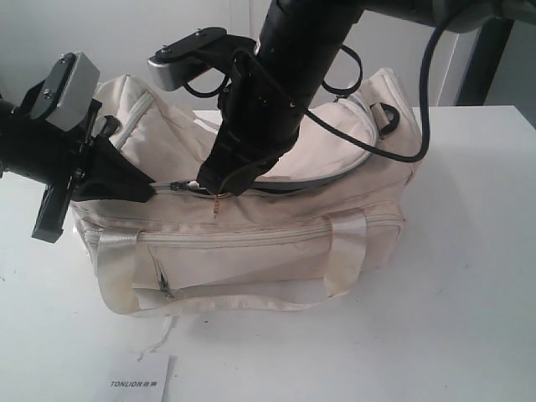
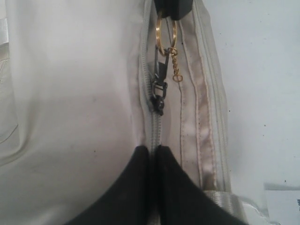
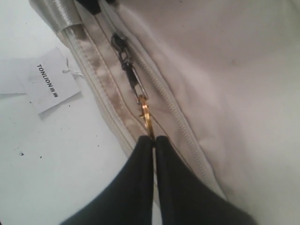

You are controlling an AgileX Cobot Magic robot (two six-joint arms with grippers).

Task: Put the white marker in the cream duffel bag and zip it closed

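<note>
The cream duffel bag (image 1: 276,251) stands upright, slumped, on the white table, front pocket toward the camera. My left gripper (image 1: 151,191) (image 2: 153,150) is shut on the bag's closed zipper seam near its left end. Just right of it, my right gripper (image 1: 209,186) (image 3: 154,139) is shut on the gold ring (image 3: 146,119) (image 2: 165,35) of the zipper pull. The dark slider (image 2: 158,93) (image 3: 119,43) sits between the two grippers. Right of the slider the top opening (image 1: 335,172) gapes, its flap lifted. The white marker is out of view.
A white "TONLION" card (image 1: 141,381) (image 3: 49,79) lies on the table in front of the bag's left end. The bag's strap (image 1: 117,276) loops over the front. The right arm's cable (image 1: 427,100) hangs across the bag's right end.
</note>
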